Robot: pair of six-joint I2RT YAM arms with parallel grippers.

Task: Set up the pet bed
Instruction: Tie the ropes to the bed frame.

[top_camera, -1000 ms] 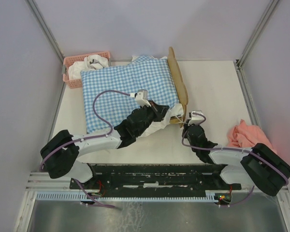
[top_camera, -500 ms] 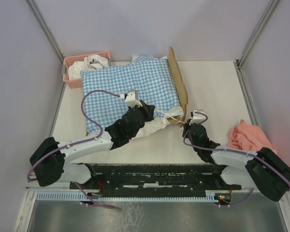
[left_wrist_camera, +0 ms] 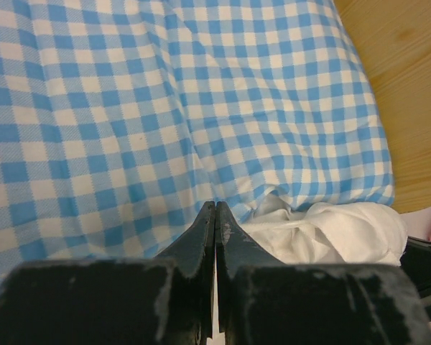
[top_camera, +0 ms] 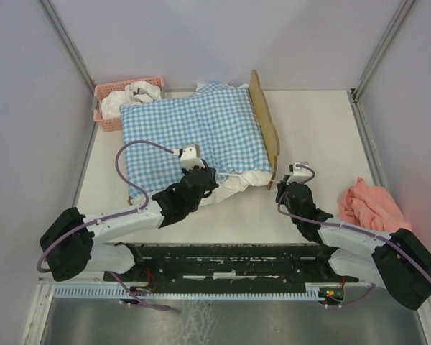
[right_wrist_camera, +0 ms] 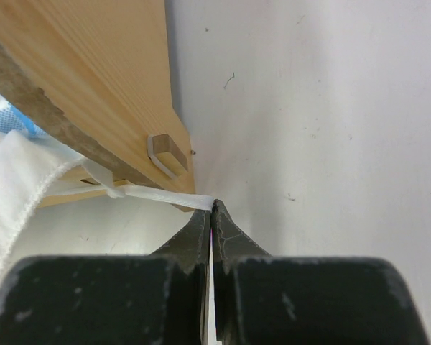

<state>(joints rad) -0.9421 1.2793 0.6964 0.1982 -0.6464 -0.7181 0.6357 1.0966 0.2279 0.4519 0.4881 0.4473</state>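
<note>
The pet bed [top_camera: 267,136] shows only its light-wood headboard; blue-white gingham bedding [top_camera: 194,133] covers the rest. My left gripper [top_camera: 201,175] is at the bedding's near edge. In the left wrist view it [left_wrist_camera: 215,206] is shut where gingham creases [left_wrist_camera: 165,108] converge beside the white ruffle [left_wrist_camera: 330,230], with the wood [left_wrist_camera: 402,86] top right. My right gripper [top_camera: 282,188] sits off the bed's near right corner. Its wrist view shows it [right_wrist_camera: 212,203] shut on the end of a taut white tie [right_wrist_camera: 165,195] running across the end of the wooden frame [right_wrist_camera: 93,79].
A pink plastic basket [top_camera: 103,95] with white cloth stands at the back left, touching the bedding. A crumpled pink cloth [top_camera: 366,205] lies on the white table [top_camera: 323,136] near my right arm. Grey walls and metal posts close in the sides.
My left gripper has drawn back toward the near left along the bedding's edge, and the white ruffle now lies flatter. My right gripper has shifted slightly right and stays shut.
</note>
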